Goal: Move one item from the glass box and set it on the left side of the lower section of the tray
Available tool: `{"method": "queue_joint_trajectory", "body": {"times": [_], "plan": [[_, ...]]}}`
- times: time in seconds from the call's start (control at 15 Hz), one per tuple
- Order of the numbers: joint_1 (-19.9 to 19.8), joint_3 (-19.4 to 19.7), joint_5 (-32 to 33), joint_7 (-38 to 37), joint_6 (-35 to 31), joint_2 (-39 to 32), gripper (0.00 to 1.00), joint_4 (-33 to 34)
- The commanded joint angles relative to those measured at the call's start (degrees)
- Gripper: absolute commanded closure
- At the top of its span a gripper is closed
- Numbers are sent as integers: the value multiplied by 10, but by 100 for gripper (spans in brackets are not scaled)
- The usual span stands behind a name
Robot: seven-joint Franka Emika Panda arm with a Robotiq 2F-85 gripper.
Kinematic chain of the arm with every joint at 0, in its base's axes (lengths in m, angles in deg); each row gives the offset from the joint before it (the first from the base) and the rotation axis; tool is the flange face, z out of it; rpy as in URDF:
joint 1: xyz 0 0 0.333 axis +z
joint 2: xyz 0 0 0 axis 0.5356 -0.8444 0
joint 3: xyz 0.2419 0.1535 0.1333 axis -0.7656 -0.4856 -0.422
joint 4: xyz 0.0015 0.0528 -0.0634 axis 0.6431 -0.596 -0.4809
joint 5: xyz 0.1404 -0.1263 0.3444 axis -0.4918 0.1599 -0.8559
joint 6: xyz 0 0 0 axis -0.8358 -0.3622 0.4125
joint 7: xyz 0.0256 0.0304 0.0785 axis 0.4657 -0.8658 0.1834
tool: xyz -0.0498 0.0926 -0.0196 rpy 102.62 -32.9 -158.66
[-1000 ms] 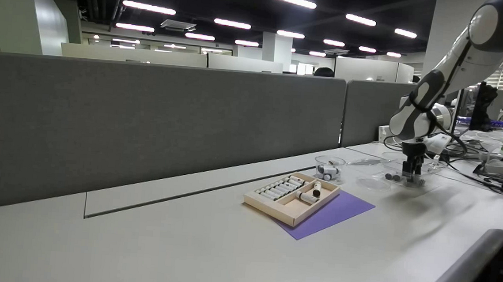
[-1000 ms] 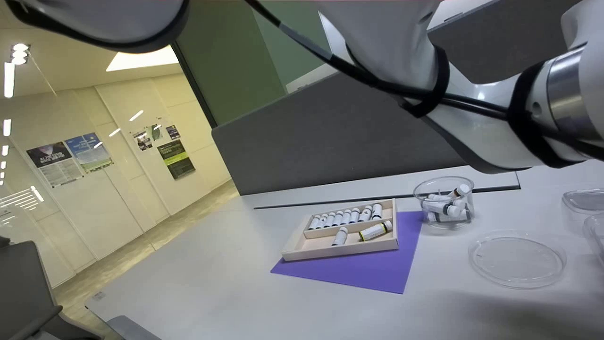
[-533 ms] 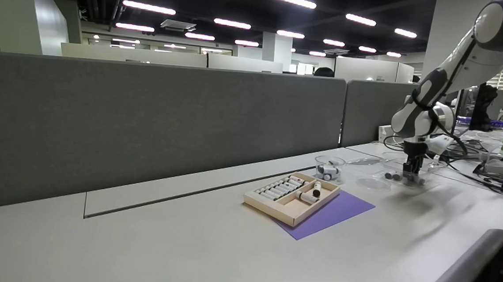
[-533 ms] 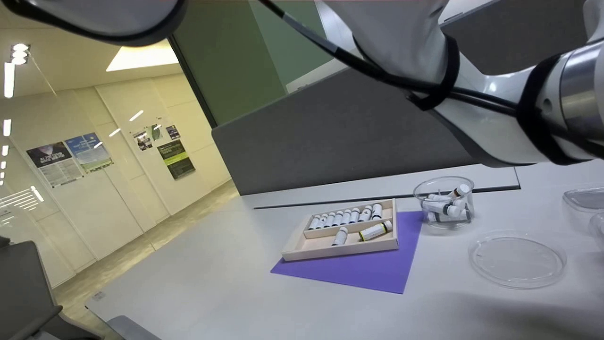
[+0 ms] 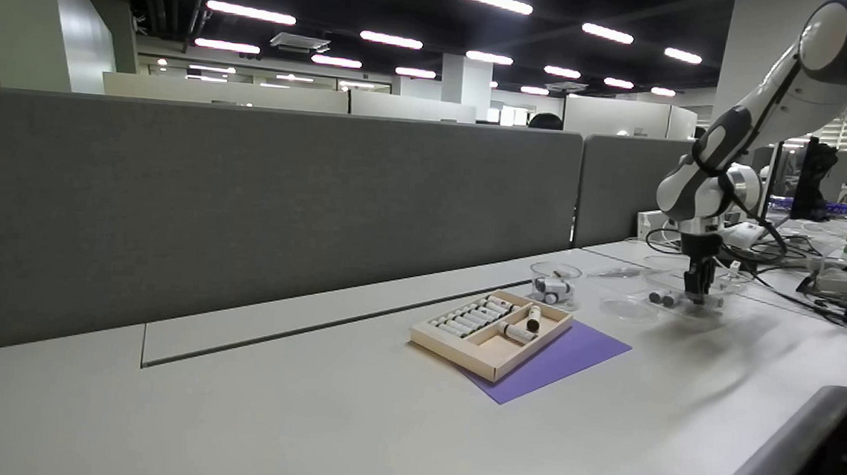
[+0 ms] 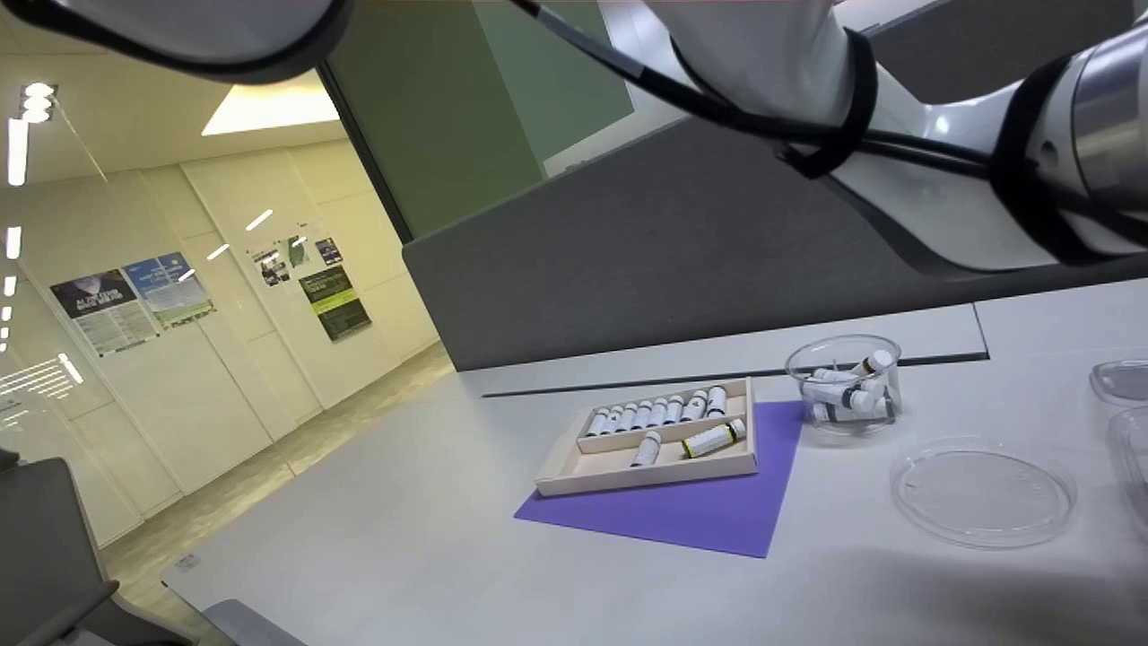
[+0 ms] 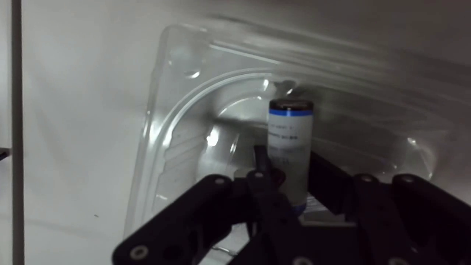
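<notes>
Raised slightly since the earlier frame, the arm [image 6: 951,215] bares more of the grey partition [image 6: 628,260] and of the back strip of the table [image 6: 404,520] in an exterior view. Its gripper [image 5: 698,298] points down at the clear box [image 7: 186,98], where the jaws are clamped on a vial [image 7: 290,140] with a pale label edged in blue; whether the vial touches the floor of the box cannot be told. Well apart from the box, in both exterior views, the tray [image 6: 646,478] lies at least partly on a purple sheet [image 6: 691,516]: the upper section carries a row of vials [image 6: 658,412], the lower section two, one near the middle, one slanting at the end nearer the cup [image 6: 812,357]. This cup, round and clear, holds more vials just beside the sheet; a flat clear disc [image 6: 984,502] rests on the table near it. A dark slot [image 5: 328,325] crosses the white table close to the partition. Beyond the partition, long lamps [image 5: 494,0] glow in rows on a dark ceiling [image 5: 380,3], with a white column [image 5: 467,84] beneath. In an exterior view, posters [image 6: 334,303] hang on a cream wall [image 6: 287,377], and a grey chair [image 6: 54,538] stands past the table's edge.
</notes>
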Motion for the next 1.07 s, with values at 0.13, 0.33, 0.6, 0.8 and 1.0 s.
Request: {"method": "queue_joint_trajectory", "body": {"times": [0.13, 0.33, 0.6, 0.8, 1.0], "plan": [[-7, -9, -24, 44, 58, 41, 95, 12], [1, -10, -17, 43, 9, 74, 95, -24], [9, -32, -18, 51, -89, 129, 95, -87], [33, -49, -7, 51, -133, 167, 95, -141], [82, -45, -7, 54, -164, 201, 95, -190]]}}
